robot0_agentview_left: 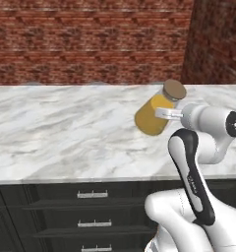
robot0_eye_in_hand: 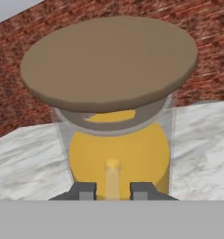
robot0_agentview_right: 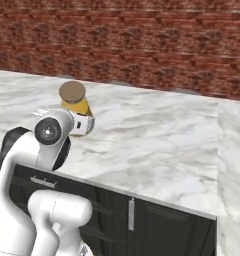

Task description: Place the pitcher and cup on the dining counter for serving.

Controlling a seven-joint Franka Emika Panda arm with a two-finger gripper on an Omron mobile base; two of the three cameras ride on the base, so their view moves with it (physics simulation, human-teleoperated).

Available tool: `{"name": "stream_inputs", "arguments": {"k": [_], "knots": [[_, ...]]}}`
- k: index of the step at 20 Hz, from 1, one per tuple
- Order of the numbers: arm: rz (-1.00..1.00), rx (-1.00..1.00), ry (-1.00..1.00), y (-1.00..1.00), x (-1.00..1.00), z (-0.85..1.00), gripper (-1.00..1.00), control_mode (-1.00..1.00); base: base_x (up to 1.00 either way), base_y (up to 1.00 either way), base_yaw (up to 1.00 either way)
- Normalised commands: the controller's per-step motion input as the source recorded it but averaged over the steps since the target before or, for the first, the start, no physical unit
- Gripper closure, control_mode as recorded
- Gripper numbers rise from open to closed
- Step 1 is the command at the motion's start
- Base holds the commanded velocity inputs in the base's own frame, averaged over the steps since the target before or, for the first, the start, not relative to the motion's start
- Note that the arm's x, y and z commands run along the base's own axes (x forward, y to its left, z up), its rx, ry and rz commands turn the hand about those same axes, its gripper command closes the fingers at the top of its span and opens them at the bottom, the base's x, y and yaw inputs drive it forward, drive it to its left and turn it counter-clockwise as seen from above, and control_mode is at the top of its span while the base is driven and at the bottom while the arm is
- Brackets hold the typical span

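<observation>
Red brick wall [robot0_agentview_left: 90,39] behind; dark drawers [robot0_agentview_left: 90,211] with metal handles below

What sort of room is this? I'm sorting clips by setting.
Most likely a kitchen or dining area: a veined marble counter over dark drawers, a red brick wall behind, and a cork-lidded pitcher of orange liquid at the gripper.

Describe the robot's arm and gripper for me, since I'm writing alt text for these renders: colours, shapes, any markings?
The arm is built of glossy white rounded segments with black bands along its sides and round dark joint caps; small pale lettering, too small to read, runs on the black band. The gripper is a white block, and its two small fingertips look dark grey and squared. No cables are visible.
</observation>
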Motion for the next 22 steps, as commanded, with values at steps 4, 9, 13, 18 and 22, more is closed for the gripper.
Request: {"name": "stream_inputs", "arguments": {"k": [4, 9, 13, 18, 22], "knots": [[0.0, 0.0, 0.0, 0.0, 0.0, 0.0, 1.0, 1.0, -0.01, 0.18, 0.06], [0.0, 0.0, 0.0, 0.0, 0.0, 0.0, 1.0, 1.0, -0.01, 0.97, 0.12], [0.0, 0.0, 0.0, 0.0, 0.0, 0.0, 1.0, 1.0, 0.0, 1.0, 0.11], [0.0, 0.0, 0.0, 0.0, 0.0, 0.0, 1.0, 1.0, -0.07, 1.0, 0.16], [0.0, 0.0, 0.0, 0.0, 0.0, 0.0, 1.0, 1.0, -0.16, 1.0, 0.16]]}}
